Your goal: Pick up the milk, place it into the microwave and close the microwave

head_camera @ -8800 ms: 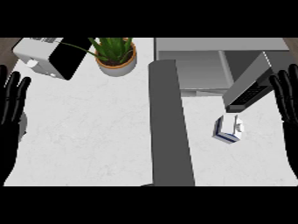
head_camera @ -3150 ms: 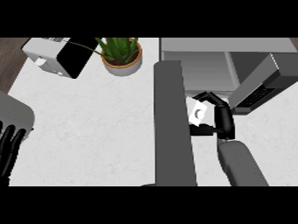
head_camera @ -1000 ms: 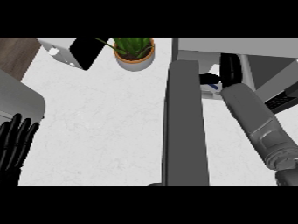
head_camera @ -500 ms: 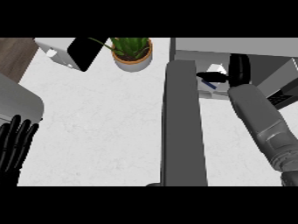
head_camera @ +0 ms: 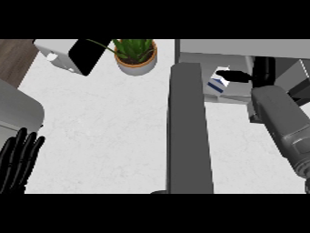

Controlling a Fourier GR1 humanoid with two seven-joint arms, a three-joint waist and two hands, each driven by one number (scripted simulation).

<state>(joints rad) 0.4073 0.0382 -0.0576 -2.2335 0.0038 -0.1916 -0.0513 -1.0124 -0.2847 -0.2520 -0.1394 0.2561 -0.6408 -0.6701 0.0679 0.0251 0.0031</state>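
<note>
The right hand reaches into the microwave, fingers apparently curled on the milk carton. The left hand rests open at lower left.

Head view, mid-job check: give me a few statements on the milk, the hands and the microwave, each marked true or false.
1. The milk is inside the microwave. True.
2. The microwave door is shut. False: it stands open, edge-on beside the cavity.
3. The right hand is at the milk inside the microwave. True.
4. The left hand holds the milk. False: it rests open at the lower left, holding nothing.
5. The plant stands inside the microwave. False: it stands on the counter, left of the door.
</note>
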